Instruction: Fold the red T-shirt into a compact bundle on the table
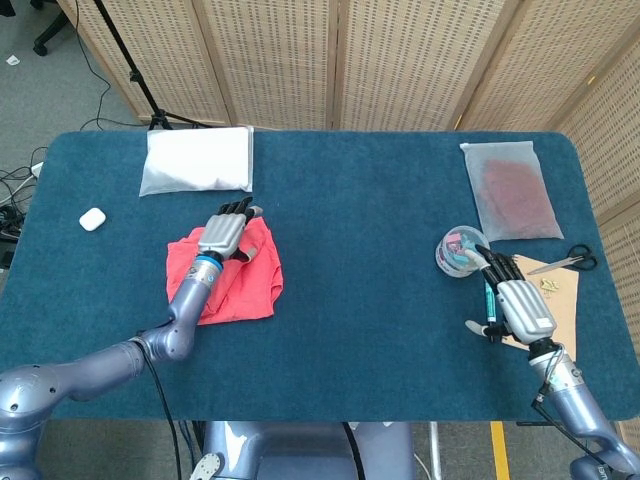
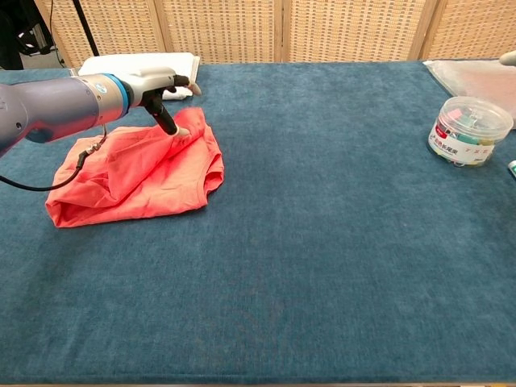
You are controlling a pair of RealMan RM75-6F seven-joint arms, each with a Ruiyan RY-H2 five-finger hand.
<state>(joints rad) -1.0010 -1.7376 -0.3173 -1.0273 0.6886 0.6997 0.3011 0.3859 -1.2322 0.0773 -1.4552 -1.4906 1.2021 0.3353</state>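
The red T-shirt (image 1: 228, 278) lies at about nine o'clock on the table (image 1: 360, 220), left of centre, already doubled into a rumpled pad. Just beyond it, at eleven o'clock, sits a white folded cloth (image 1: 196, 160). The left hand (image 1: 228, 231) is over the shirt's far right corner; in the chest view one fingertip rests on the red cloth, the other fingers extended and slightly apart. The right hand (image 1: 512, 300) rests near four o'clock, just beside a clear tub (image 1: 461, 250), fingers apart, holding nothing.

Judgement: the fold is released, the gathered edge laid across the body of the shirt. The next move calls for drawing the hand away, then folding the uneven near left portion inward
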